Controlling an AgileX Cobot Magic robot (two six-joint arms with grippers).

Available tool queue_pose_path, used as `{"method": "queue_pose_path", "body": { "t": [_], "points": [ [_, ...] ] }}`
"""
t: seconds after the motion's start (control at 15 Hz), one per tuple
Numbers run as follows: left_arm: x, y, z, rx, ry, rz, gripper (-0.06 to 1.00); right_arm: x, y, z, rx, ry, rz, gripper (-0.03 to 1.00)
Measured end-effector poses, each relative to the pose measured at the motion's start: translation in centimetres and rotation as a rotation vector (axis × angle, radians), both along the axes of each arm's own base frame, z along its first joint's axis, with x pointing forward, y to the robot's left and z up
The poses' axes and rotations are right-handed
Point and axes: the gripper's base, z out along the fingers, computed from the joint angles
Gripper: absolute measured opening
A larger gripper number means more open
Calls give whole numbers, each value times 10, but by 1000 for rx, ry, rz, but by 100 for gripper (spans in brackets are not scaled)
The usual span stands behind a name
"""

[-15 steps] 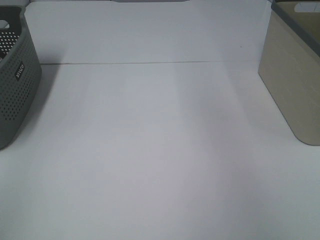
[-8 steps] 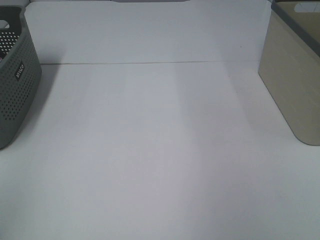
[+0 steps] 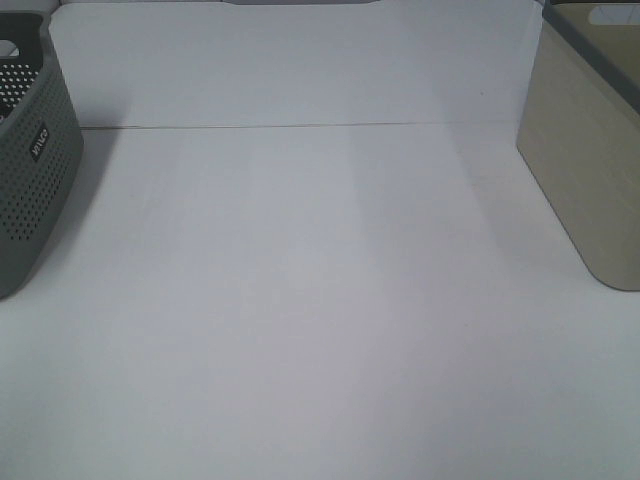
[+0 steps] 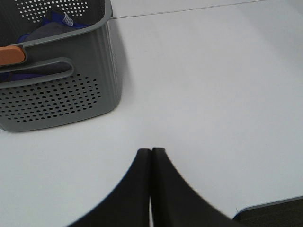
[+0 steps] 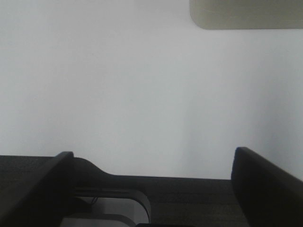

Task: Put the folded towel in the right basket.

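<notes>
No folded towel lies on the white table (image 3: 320, 300). The right basket (image 3: 585, 170) is beige with a grey rim and stands at the table's right edge; a pale patch (image 3: 612, 14) shows inside its top, too little to identify. Its bottom corner also shows in the right wrist view (image 5: 246, 14). My left gripper (image 4: 151, 152) is shut, its black fingers pressed together and empty, above bare table near the grey basket. My right gripper (image 5: 152, 152) is open and empty, fingers wide apart, short of the beige basket. Neither gripper shows in the exterior view.
A grey perforated basket (image 3: 30, 170) stands at the table's left edge. In the left wrist view this basket (image 4: 61, 94) holds blue and grey cloth (image 4: 47, 28) and an orange object (image 4: 10, 55). A white back wall (image 3: 290, 60) rises behind the table.
</notes>
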Motion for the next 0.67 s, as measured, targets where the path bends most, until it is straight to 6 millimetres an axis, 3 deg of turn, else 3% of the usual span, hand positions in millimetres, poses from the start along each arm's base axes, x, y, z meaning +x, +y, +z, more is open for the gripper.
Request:
{"method": "queue_pose_path", "body": {
  "t": [0.2,0.33,0.53,0.67],
  "points": [
    [0,0,0,0,0,0,0,-48,7,-21,-33,-119,24,86],
    [0,0,0,0,0,0,0,-68,9,-35,-49,-210,24,86],
    [0,0,0,0,0,0,0,-73,10,-62,-37,-244,22,86],
    [0,0,0,0,0,0,0,-74,10,-64,-44,-260,43,86]
  ]
}}
